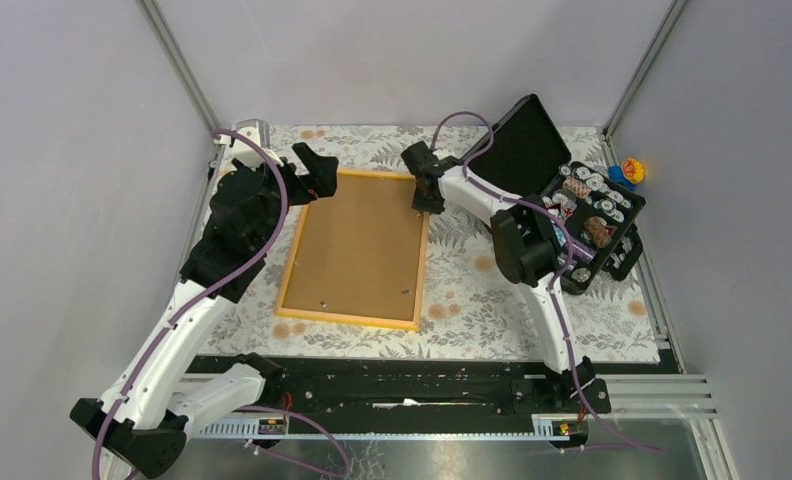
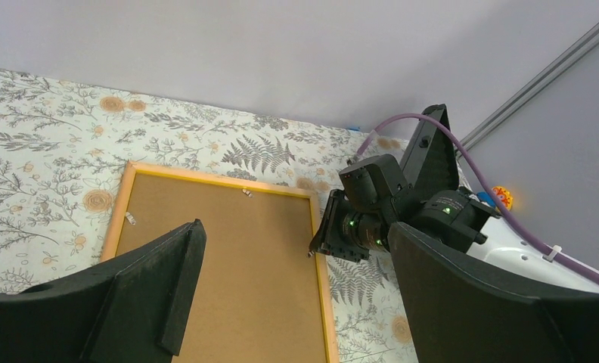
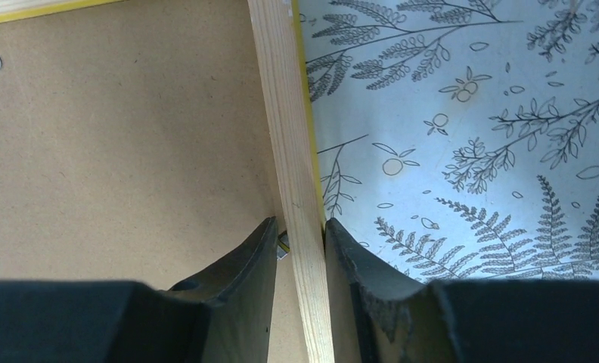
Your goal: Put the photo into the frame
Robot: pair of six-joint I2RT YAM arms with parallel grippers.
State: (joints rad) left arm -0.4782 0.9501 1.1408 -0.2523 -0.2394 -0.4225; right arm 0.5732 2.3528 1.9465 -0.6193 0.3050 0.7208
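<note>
Gripping the frame (image 1: 347,320) across its right rail near the far corner, right gripper (image 3: 300,227) pressing fingers to either side of the wood, frame lying flat on the floral table (image 1: 492,300), brown backing board (image 1: 357,245) filling it, left gripper (image 1: 315,170) hovering spread wide by its far-left corner.

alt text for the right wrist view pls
The right hand pinches the light wooden side rail of the frame between its two black fingers. A brown backing board fills the left, and a fern-printed tablecloth lies to the right.
</note>
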